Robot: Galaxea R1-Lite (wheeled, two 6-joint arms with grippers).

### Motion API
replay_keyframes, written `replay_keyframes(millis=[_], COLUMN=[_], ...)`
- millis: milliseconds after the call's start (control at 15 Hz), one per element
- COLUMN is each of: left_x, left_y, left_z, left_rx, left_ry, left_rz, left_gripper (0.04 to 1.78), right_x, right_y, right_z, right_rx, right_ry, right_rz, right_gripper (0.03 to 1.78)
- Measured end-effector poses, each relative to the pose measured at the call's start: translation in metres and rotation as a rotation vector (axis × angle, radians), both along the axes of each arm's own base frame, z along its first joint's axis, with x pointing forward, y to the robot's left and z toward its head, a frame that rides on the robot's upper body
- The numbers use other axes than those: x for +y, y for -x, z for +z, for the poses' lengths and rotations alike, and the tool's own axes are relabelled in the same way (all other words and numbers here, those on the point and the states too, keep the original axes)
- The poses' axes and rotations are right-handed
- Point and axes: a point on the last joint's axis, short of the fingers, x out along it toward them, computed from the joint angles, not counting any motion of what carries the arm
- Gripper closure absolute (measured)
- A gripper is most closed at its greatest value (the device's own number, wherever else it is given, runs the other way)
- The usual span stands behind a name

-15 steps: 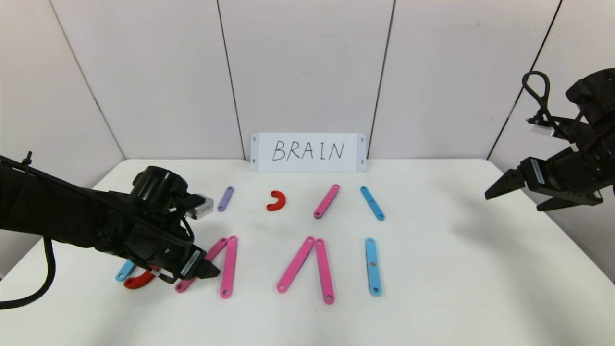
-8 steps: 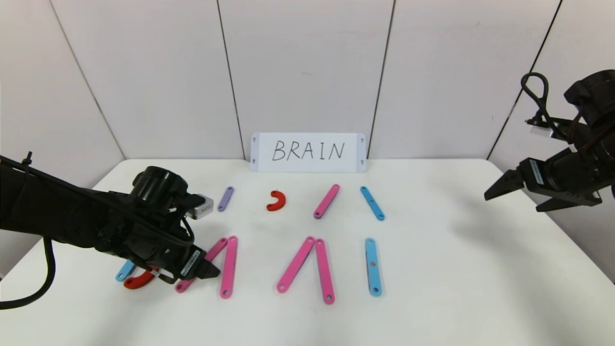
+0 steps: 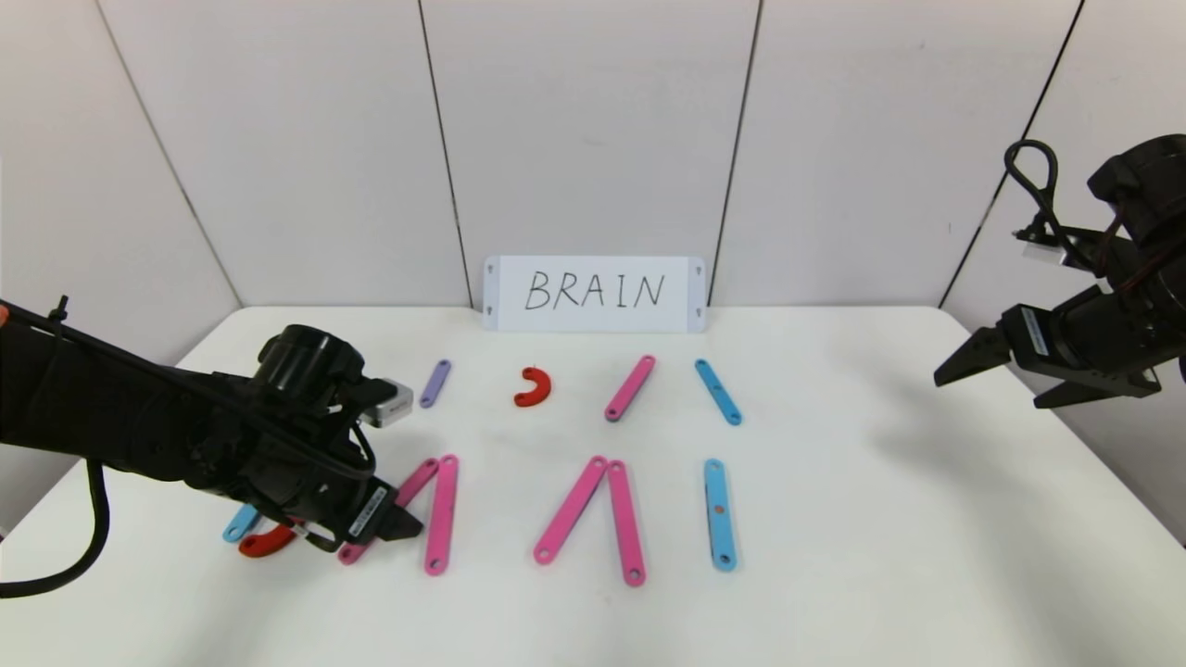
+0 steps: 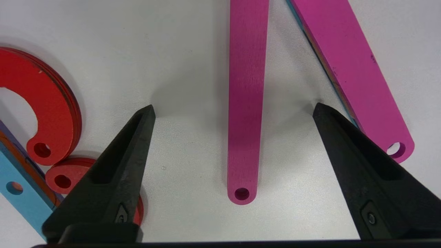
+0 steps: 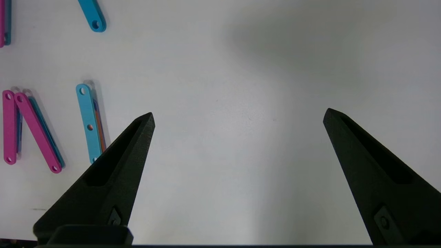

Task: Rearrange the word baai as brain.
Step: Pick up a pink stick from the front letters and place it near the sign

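Still low, the left gripper [image 4: 234,110] straddles, released, a pink bar [image 4: 245,103]; the word [image 3: 593,505] remains mostly unrearranged.

I see the card [image 3: 594,294] standing at the table's [image 3: 880,519] back edge; before it one row of loose pieces [image 3: 630,387], the word [image 3: 593,511] nearer me

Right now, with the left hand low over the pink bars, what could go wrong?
1. The left hand straddles one pink bar; its far finger sits close to the neighbouring pink bar and may push it when opening.
2. The other finger is near the red arcs and could knock them.
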Motion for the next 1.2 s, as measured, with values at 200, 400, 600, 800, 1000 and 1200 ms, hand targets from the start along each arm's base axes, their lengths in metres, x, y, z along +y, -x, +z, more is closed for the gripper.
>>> replay_keyframes(millis=[200,400,600,800,1000,1200], left_x=[-0.001,-0.001,-0.001,-0.001,-0.002,-0.003], left_y=[0.001,0.001,0.0,-0.001,-0.005,-0.012], left_z=[-0.001,-0.001,0.0,0.002,0.005,0.01], left_rx=[0.004,0.004,0.001,-0.01,-0.066,-0.144], left_ry=[-0.001,-0.002,-0.002,0.002,0.024,0.046], left_rz=[-0.003,-0.002,-0.002,-0.001,0.003,0.01], left_gripper=[0.65,1.2,1.54,1.55,1.55,1.55], right_x=[0.0,0.0,0.0,0.0,0.0,0.001], right_y=[0.0,0.0,0.0,0.0,0.0,0.0], right_z=[0.0,0.0,0.0,0.0,-0.001,-0.002], right_rx=[0.0,0.001,0.001,0.002,0.005,0.006], right_ry=[0.0,0.001,0.002,0.003,0.005,0.007], right_rz=[0.0,-0.001,0.0,0.0,0.0,0.003], right_gripper=[0.1,0.1,0.1,0.1,0.1,0.1])
